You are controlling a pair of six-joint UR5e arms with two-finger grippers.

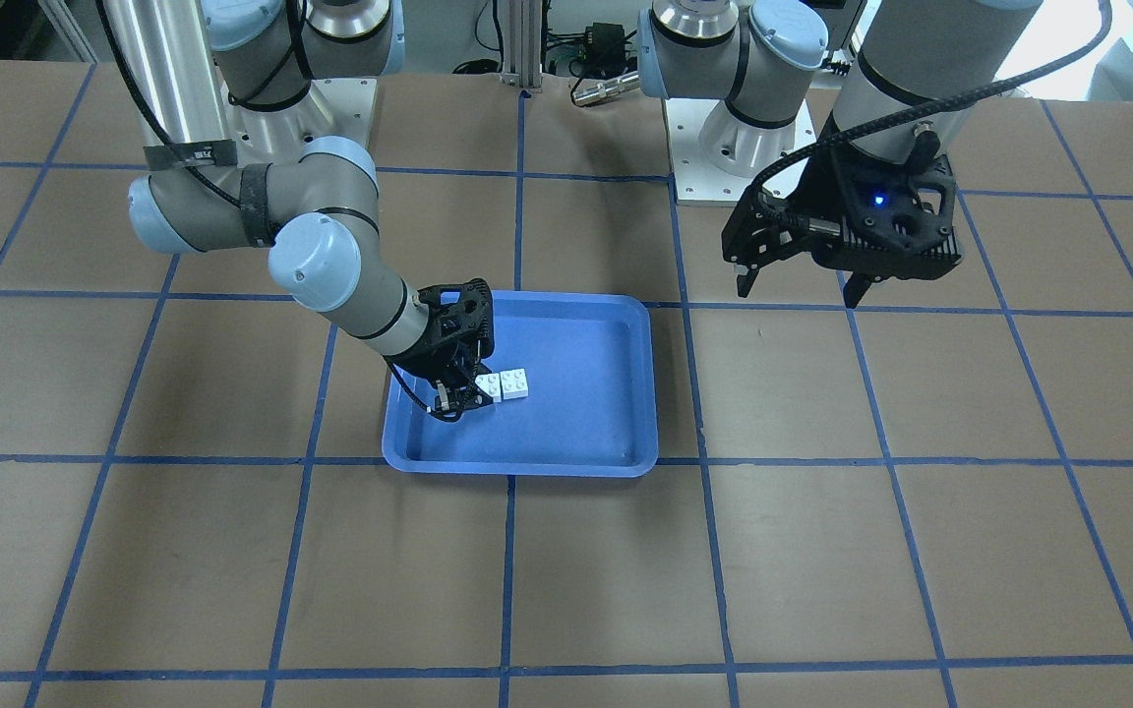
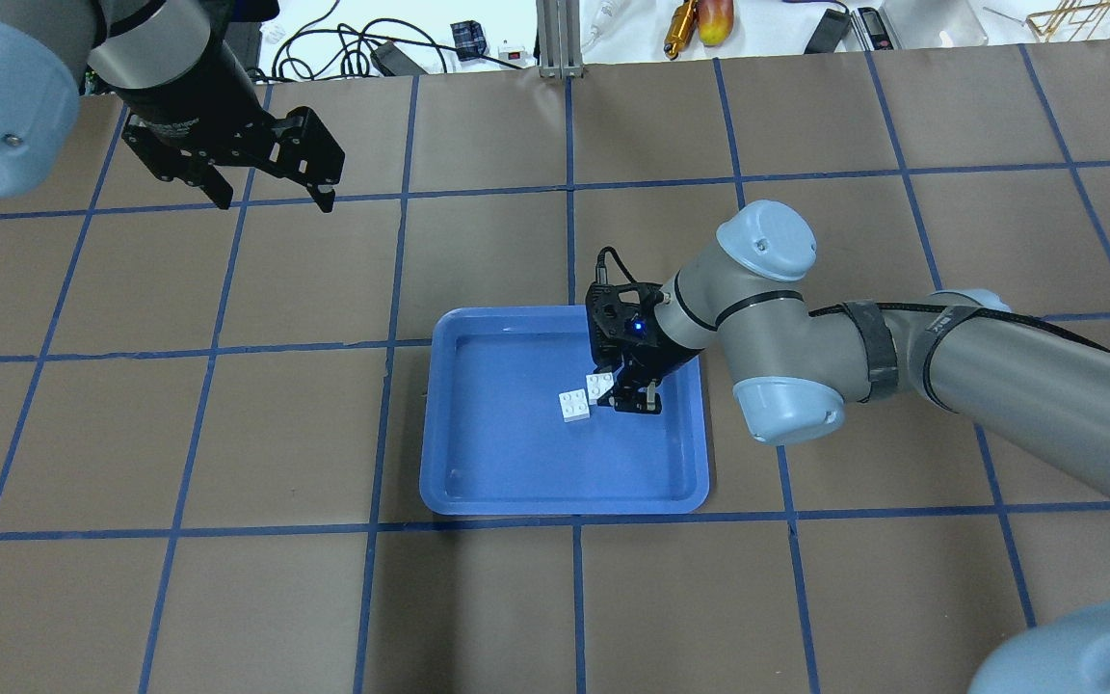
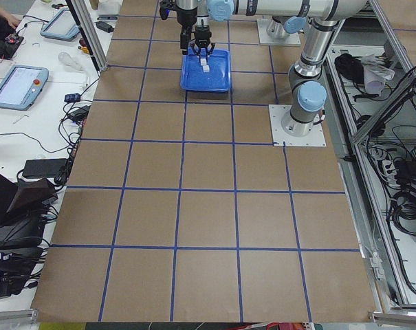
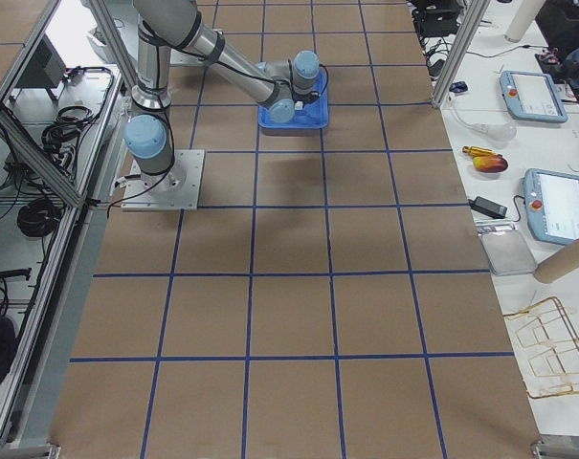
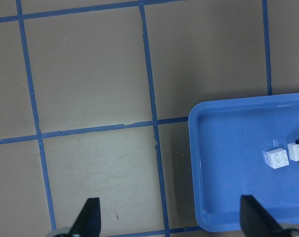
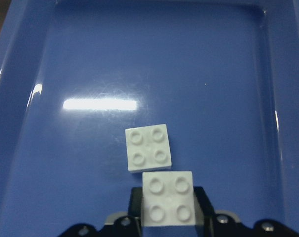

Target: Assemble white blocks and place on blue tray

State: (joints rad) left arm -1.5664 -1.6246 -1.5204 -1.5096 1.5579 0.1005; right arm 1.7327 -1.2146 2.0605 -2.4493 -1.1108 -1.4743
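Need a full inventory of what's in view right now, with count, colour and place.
tray: 1, blue, middle of the table
loose block: 1, white, on the tray floor, studs up, right beside the gripped block, not stacked
gripped block: 1, white, in the tray, between the right gripper's fingers
table: 1, brown with a blue tape grid
tablets: 2, grey-blue, on the side bench
left gripper: 1, black, open, above bare table, away from the tray
right gripper: 1, black, down in the tray, shut on the gripped block
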